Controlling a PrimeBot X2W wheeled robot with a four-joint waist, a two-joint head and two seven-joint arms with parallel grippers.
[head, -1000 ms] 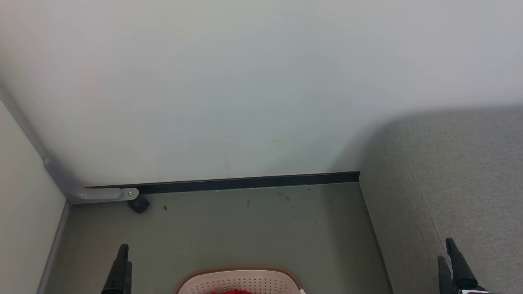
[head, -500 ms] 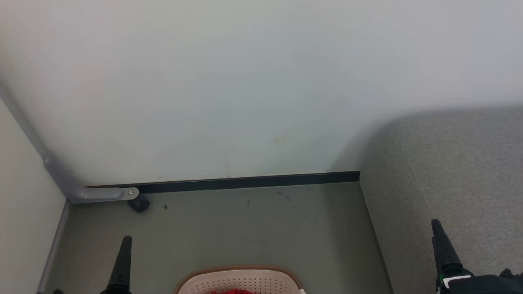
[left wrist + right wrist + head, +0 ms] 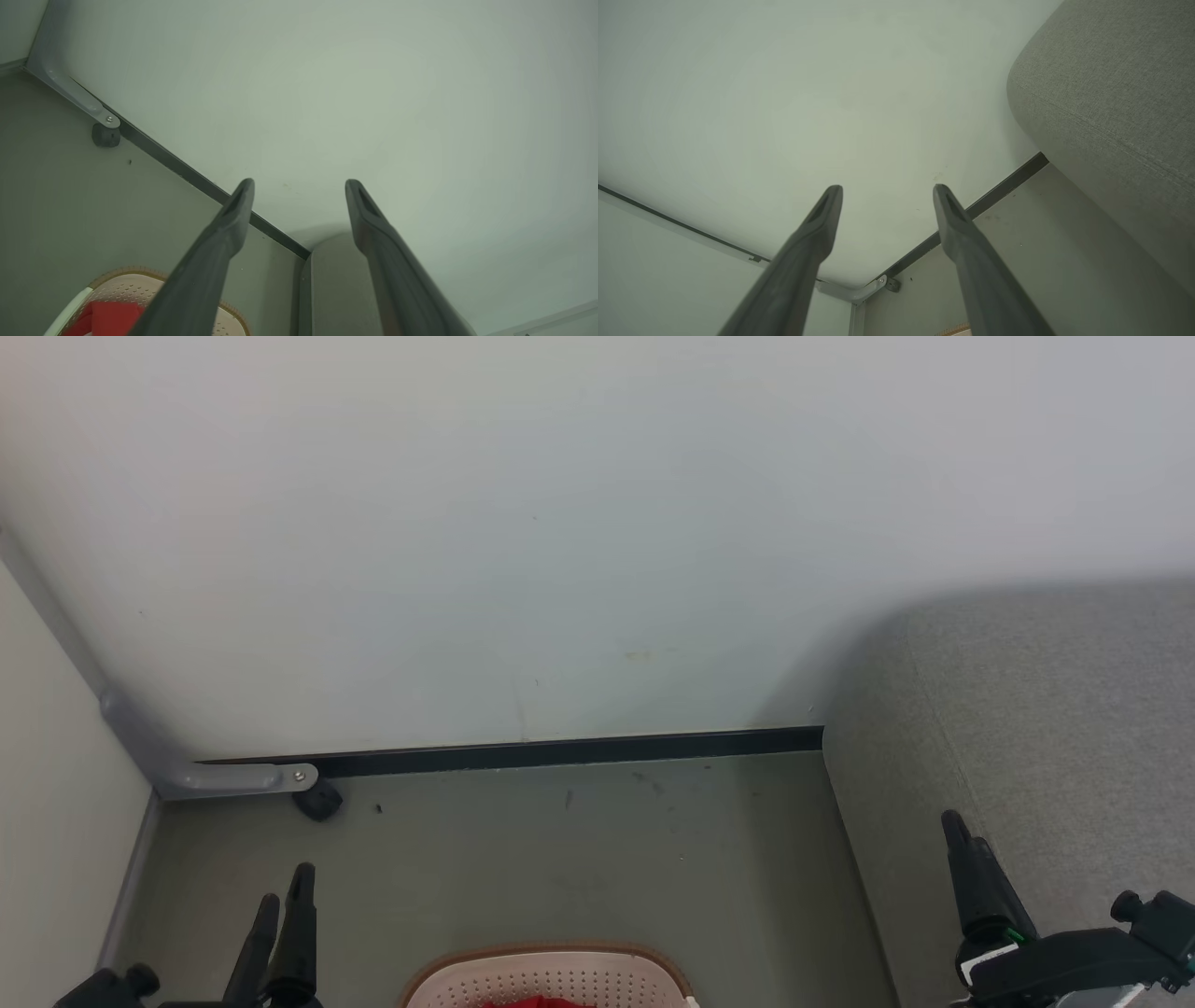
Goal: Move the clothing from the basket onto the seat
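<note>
**Left end effector** [image 3: 300, 186]: two long, matte, dark grey fingers [image 3: 210, 261], broad at the base and tapering to rounded tips. Each has a narrow oval slot [image 3: 232, 204] on its inner face near the tip.

**Right end effector** [image 3: 887, 189]: fingers of the same form and colour. Head view: a black angular housing [image 3: 1074, 966] behind them bears a small green mark [image 3: 1013, 936], a white patch [image 3: 982, 964] and a round black knob [image 3: 1125, 903].

**Left knob** [image 3: 140, 978]: likewise round and black.
</note>
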